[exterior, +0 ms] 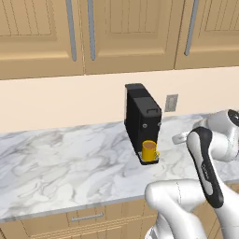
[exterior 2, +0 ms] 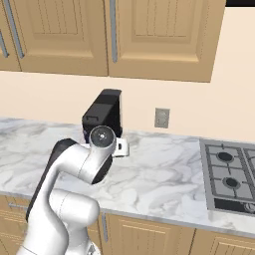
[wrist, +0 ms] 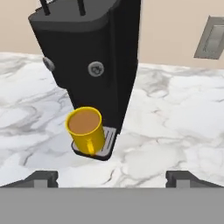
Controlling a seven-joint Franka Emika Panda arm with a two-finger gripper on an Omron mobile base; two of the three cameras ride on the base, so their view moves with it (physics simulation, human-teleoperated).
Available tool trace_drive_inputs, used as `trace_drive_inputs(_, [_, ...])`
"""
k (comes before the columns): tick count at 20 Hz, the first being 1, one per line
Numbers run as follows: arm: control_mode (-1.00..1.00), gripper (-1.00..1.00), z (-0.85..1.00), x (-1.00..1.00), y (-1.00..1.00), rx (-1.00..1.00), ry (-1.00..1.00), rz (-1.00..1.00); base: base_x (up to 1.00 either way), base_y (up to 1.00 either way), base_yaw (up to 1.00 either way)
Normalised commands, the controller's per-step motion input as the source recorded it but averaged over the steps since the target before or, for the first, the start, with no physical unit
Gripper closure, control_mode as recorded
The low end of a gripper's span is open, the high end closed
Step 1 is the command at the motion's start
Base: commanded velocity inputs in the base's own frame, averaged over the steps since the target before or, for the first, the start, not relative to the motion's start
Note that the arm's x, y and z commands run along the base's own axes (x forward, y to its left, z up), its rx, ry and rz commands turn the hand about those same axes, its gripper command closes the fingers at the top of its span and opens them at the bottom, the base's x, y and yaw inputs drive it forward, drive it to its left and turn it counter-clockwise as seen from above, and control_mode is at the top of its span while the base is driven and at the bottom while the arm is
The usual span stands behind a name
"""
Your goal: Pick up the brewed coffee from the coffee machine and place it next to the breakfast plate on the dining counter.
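Mug, small yellow cylinder of brown coffee (wrist: 86, 129), sat on drip tray of tall black box-shaped coffee machine (wrist: 89, 52) near marble counter's back edge. Gripper (wrist: 111, 178) hovered spread, empty. Risk: off-centre closing tipping mug, spilling coffee.

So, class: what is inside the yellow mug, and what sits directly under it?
The brewed coffee mug holds brown liquid nearly to its rim. It stands on the drip tray of the coffee machine. The tray surface beneath the mug's base is covered.
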Motion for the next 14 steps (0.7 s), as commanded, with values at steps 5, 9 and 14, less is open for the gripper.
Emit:
trace_drive_inputs(5, [-1.0,-1.0,-0.92,0.34,-0.29,0.0,-0.06,0.24,0.0,0.0,0.0])
trace_drive_inputs(9, [-1.0,-1.0,-0.53,0.38,0.0,0.01,-0.17,0.29,0.0,0.0,0.0])
trace_drive_inputs(14, [-1.0,-1.0,-0.18,0.29,0.0,0.06,-0.32,0.32,0.0,0.0,0.0])
